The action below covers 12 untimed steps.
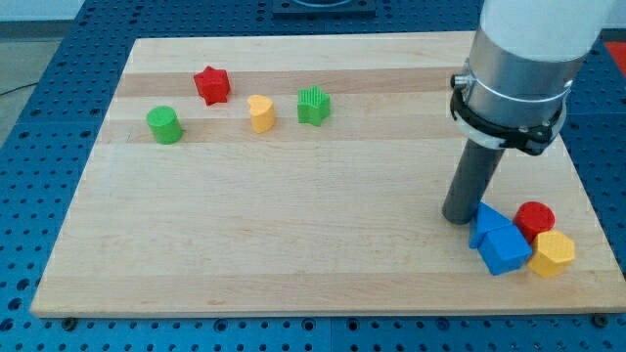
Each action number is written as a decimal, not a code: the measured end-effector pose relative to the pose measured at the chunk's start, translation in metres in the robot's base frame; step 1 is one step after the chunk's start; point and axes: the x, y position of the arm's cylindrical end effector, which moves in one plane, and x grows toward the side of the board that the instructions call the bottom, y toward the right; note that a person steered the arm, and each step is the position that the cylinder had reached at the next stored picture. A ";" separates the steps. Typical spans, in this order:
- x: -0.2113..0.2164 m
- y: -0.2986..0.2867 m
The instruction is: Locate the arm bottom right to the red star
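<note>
The red star [211, 84] sits near the view's top left on the wooden board [293, 225]. My tip [458, 217] is far to the view's right and below it, touching or nearly touching the left side of a blue triangular block [487, 223]. A yellow heart [260, 112] lies just to the lower right of the red star, with a green star [313, 106] beyond it and a green cylinder [164, 124] to the star's lower left.
By the tip at the view's bottom right lie a blue cube [505, 249], a red cylinder [535, 220] and a yellow hexagonal block [553, 254], close to the board's right edge. The arm's grey and white body [518, 59] rises above the tip.
</note>
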 end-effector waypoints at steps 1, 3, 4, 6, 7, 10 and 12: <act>0.004 0.013; 0.006 0.021; 0.010 0.019; -0.002 -0.007; -0.033 -0.034; -0.084 -0.040; -0.056 -0.196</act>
